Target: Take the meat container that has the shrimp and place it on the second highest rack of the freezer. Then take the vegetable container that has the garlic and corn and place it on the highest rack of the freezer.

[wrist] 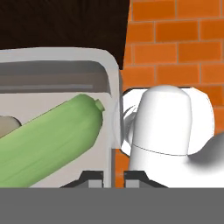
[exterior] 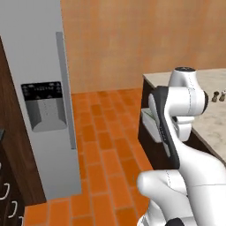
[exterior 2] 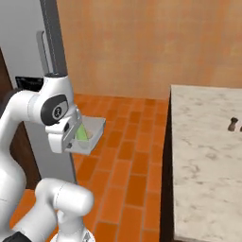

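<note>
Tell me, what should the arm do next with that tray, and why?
Probably carry it toward the freezer and get that door open. The gripper is shut on the wall of the container, with a green vegetable inside, held above the brick floor, while the freezer looks closed.

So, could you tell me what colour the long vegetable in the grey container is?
Light green; the long vegetable shows best in the hand view, inside the grey container.

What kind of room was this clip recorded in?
A simulated home kitchen, most likely: a tall grey freezer with a dispenser panel in its door, a marble counter with two small shakers on it, and an orange brick-tile floor.
</note>
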Available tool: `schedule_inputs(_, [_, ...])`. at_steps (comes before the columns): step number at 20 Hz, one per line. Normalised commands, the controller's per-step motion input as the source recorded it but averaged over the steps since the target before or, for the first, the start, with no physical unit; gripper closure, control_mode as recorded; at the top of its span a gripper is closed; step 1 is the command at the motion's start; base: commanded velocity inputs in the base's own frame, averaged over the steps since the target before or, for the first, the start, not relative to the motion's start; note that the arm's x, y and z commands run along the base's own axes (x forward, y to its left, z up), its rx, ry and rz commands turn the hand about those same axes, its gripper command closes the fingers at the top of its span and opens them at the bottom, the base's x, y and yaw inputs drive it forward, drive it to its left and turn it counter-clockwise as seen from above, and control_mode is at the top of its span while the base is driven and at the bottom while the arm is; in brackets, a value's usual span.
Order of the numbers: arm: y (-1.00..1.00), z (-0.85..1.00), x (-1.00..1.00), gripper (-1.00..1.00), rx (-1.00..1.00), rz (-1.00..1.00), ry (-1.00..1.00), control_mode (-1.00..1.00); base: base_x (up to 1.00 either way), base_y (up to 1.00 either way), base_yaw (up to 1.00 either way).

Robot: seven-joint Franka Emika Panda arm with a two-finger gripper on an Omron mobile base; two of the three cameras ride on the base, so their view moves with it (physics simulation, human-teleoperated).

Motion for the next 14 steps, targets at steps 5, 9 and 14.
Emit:
schedule_inputs(5, [0.00, 0.00, 0.00, 1.00, 0.00, 0.00, 0.00, 1.00, 0.91, -0.20, 0.09])
schedule_inputs(9, [0.00, 0.00, 0.00, 1.00, 0.00, 0.00, 0.00, 1.00, 0.88, -0.32, 0.06])
schedule_inputs(14, [0.00, 0.00, 0.00, 1.00, 0.00, 0.00, 0.00, 1.00, 0.96, -0.35, 0.06])
